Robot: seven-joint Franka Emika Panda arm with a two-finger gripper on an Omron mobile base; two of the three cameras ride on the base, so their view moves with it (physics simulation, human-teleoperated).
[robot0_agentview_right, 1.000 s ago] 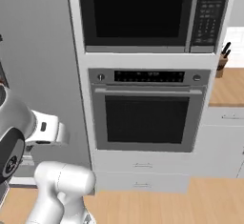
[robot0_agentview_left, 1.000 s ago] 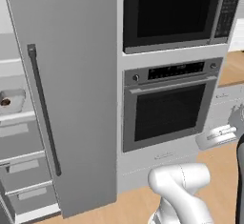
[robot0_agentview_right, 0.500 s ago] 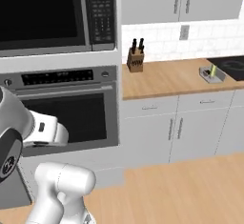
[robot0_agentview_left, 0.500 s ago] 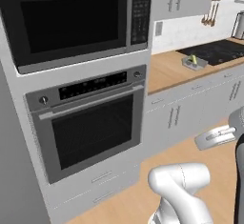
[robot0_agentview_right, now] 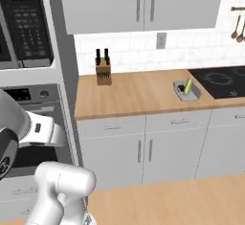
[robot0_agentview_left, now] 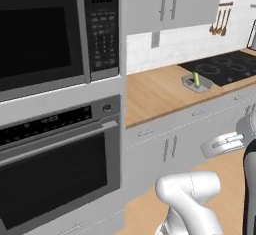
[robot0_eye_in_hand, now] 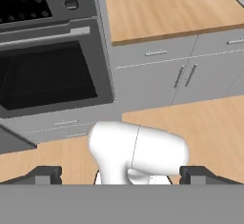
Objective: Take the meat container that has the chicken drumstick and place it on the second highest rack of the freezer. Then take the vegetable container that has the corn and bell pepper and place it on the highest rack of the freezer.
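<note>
One grey tray [robot0_agentview_right: 187, 91] sits on the wooden worktop [robot0_agentview_right: 139, 95], close to the worktop's front edge and just beside the black cooktop [robot0_agentview_right: 221, 81] at its right end. In the tray stands the corn [robot0_agentview_right: 188, 85], a yellow-green cob leaning against the tray's far side; something small and dark lies next to it, too small to identify. The same tray [robot0_agentview_left: 196, 83] appears from the other base camera, again near the front edge beside the cooktop [robot0_agentview_left: 223, 68]. A knife block [robot0_agentview_right: 103, 71] stands at the worktop's back left corner, against the white tiled wall. Left of the worktop rises the black-fronted wall oven [robot0_agentview_left: 55, 171] with a microwave [robot0_agentview_left: 47, 34] above it. Grey cabinet doors [robot0_agentview_right: 141, 154] run below the worktop and wooden spoons [robot0_agentview_right: 237, 24] hang on the wall at the far right. The gripper [robot0_eye_in_hand: 121, 176] hangs high over the robot's own white base, well apart from the tray, with its two dark fingertips [robot0_eye_in_hand: 47, 174] spread wide and nothing between them.
</note>
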